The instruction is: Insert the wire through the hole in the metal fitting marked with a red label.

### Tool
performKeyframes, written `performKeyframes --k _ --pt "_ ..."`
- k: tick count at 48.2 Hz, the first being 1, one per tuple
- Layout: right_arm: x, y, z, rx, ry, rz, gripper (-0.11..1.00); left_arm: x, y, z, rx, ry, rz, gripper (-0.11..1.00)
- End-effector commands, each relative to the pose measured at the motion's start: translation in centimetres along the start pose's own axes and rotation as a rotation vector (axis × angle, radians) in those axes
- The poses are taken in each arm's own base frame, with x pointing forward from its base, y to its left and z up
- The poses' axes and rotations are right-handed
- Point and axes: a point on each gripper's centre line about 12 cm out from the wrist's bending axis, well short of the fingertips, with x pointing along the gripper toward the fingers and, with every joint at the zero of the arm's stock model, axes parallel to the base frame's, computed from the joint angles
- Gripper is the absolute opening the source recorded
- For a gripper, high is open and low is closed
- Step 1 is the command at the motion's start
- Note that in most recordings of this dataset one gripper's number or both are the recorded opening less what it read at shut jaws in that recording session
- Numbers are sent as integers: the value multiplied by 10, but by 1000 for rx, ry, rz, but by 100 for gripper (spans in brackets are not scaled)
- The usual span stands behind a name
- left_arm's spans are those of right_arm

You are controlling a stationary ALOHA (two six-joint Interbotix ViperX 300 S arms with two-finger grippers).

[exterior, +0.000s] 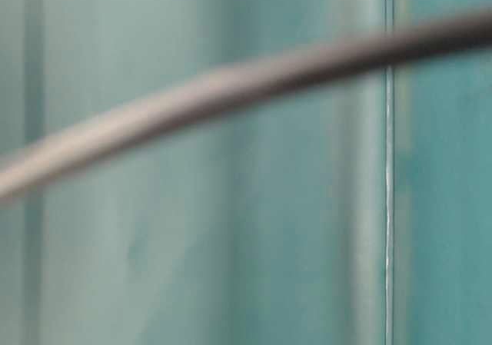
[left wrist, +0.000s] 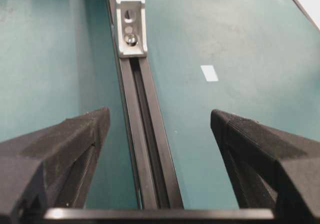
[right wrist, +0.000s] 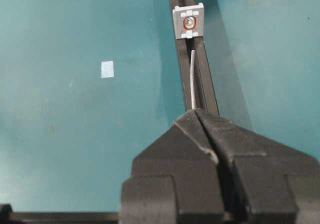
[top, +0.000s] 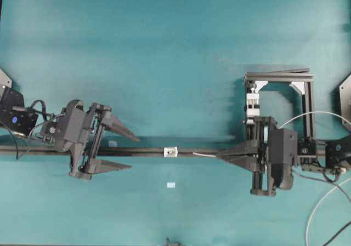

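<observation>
Right gripper (right wrist: 196,113) pinches the thin, springy wire (right wrist: 193,79) just short of the metal fitting (right wrist: 189,22); left gripper (top: 123,150) gapes wide beyond it.

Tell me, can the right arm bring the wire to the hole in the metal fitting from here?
Probably yes. The right claw holds the wire, whose tip lies along the rail, short of the hole in the metal fitting. Nothing stands between them.

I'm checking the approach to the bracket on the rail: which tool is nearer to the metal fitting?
Left. The right tool, shut on the wire, sits just right of the metal fitting; the left tool, open astride the rail, is slightly nearer.
</observation>
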Motion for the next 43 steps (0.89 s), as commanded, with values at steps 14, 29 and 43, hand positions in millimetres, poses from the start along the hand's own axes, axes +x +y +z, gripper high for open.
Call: performKeyframes --k 14,29,43 --pt "1 2 2 1 -19 4 -1 3 -1 9 22 -38 -3 78" --pt "3 1 -1 -5 -21 -4 -1 5 -1 11 22 -44 -4 78" --pt "3 1 0 -5 -27 -5 -1 6 -2 12 21 -49 -4 78"
